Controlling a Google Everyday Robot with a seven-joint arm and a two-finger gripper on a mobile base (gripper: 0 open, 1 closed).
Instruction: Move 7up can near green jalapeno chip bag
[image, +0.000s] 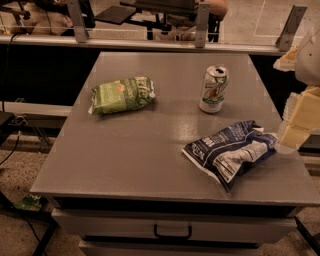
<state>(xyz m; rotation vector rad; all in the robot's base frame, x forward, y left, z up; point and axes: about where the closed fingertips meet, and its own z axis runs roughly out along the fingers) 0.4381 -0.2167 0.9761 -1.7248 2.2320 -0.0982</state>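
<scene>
Camera view: looks down across a grey table (150, 150) with a drawer handle (172, 231) on its front.
Dark blue chip bag (232, 152): the largest item, crumpled, lying at the right front of the table.
Green jalapeno chip bag (122, 95): light green with white lettering, lying flat at the left rear, well apart from the can.
Gripper (295, 132): cream-coloured, at the right edge of the view, just beside the blue bag's right end and holding nothing; it is wide open.
7up can (214, 90): upright at the right rear of the table, behind the blue bag, touching neither bag.
Can, handling: probably light, with stiff but thin walls that would dent under a hard squeeze; the smooth painted side looks slippery, and being tall it could tip if nudged near the top.
Can, where to hold: across the round body about mid-height, from the side.
Can, looks: white and green with a red-and-green logo and a silver top; a dark patch there may be an opening, so it should stay upright.
</scene>
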